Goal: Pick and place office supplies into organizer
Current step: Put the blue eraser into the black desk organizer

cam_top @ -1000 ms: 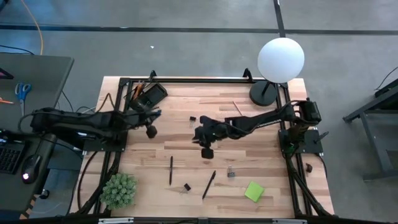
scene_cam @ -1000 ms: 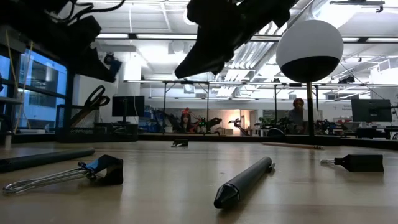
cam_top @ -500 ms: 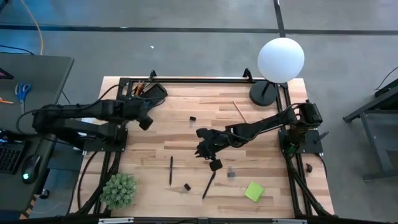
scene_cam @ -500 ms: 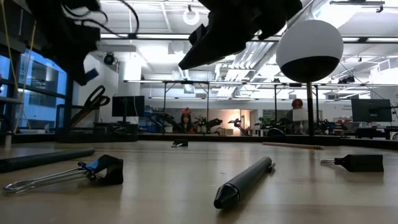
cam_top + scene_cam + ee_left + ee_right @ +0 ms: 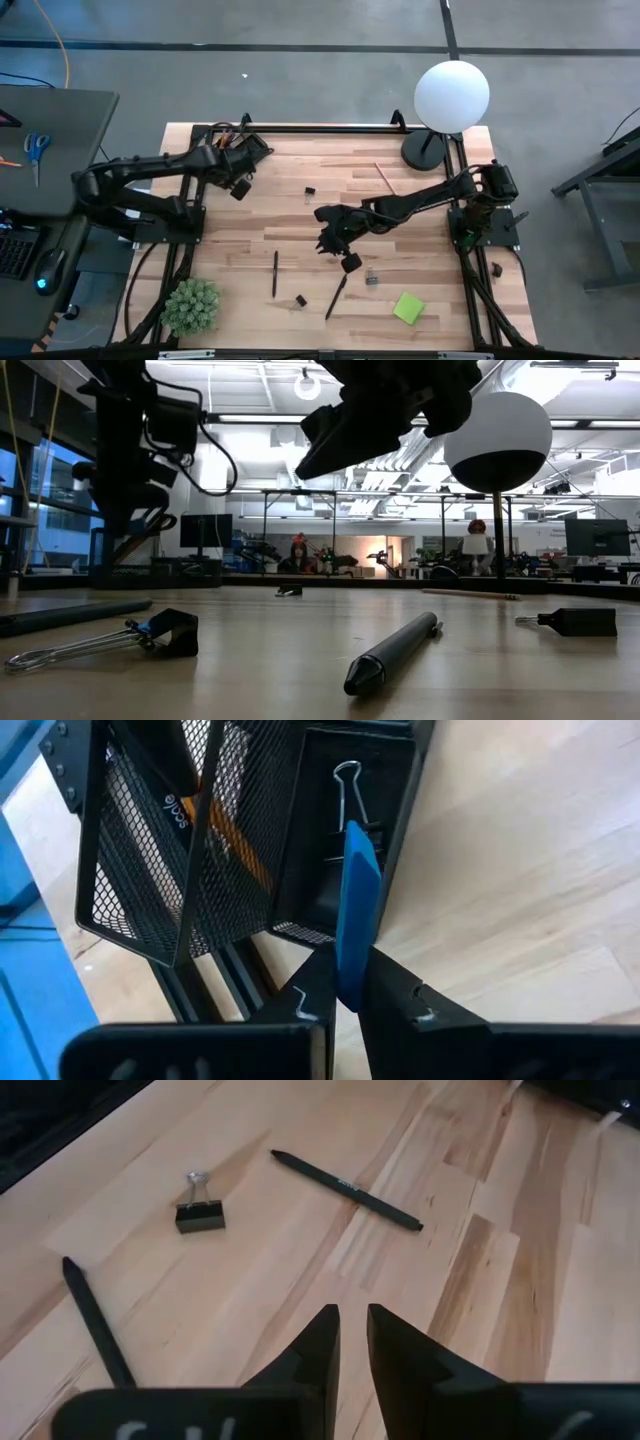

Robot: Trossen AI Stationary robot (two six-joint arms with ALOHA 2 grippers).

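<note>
The left claw (image 5: 345,995) is pinched tight on a blue eraser (image 5: 357,910), holding it by one end so the rest stands out past the fingertips, free to drop cleanly. Just ahead of that claw sits the black mesh organizer (image 5: 240,840): a binder clip (image 5: 346,795) already lies in the open compartment straight beyond the eraser's tip, and orange pencils (image 5: 235,845) lean in the taller mesh section beside it. The eraser seems lined up over the clip's compartment, so release looks like the step in hand.

The right claw (image 5: 350,1342) hovers over mid-table with its fingers close together, only a narrow gap between them and nothing held. Ahead of it lie a black pen (image 5: 345,1177) and a black binder clip (image 5: 198,1213); another dark pen (image 5: 93,1320) lies off to one side. Its raised, forward-tilted pose is nearly still, suggesting it is waiting.

The table (image 5: 440,210) is pale butcher-block wood, framed by black rails. On it, well away from either claw, are a green sticky-note pad (image 5: 408,307), a spiky potted plant (image 5: 191,305) and a globe lamp (image 5: 452,96). Beyond lies an open workshop with bright ceiling strips and people far off.
</note>
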